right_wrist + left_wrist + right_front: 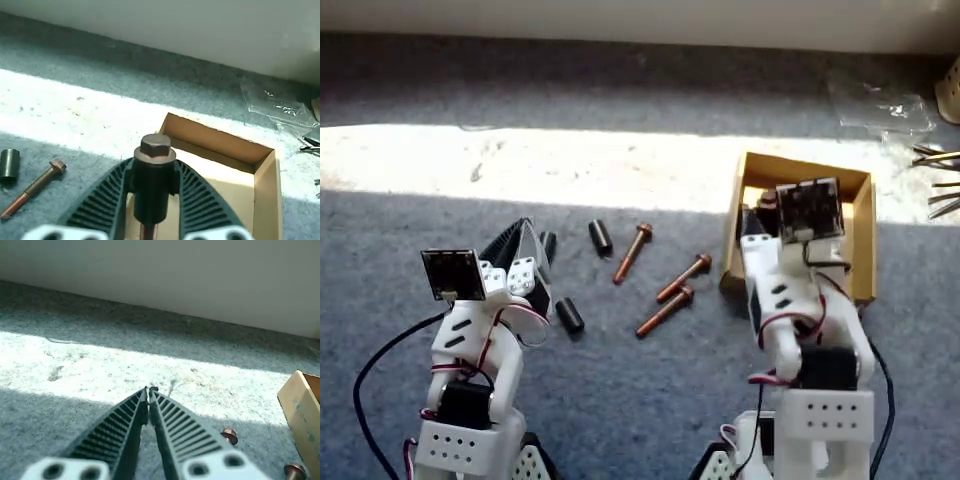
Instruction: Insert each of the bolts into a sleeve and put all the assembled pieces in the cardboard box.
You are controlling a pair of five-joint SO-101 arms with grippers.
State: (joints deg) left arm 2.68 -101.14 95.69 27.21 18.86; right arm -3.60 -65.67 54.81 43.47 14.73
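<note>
While left fingers (125, 432) touch, right fingers (107, 195) clamp black sleeve (151, 192) holding copper bolt (155, 148).

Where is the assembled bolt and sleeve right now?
In the right wrist view, the assembled bolt and sleeve stands upright, clamped in the right tool, above the open cardboard box.

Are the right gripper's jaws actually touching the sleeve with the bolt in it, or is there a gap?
Touching. The right wrist view shows the right gripper with its jaws pressed against both sides of the black sleeve, no gap.
</note>
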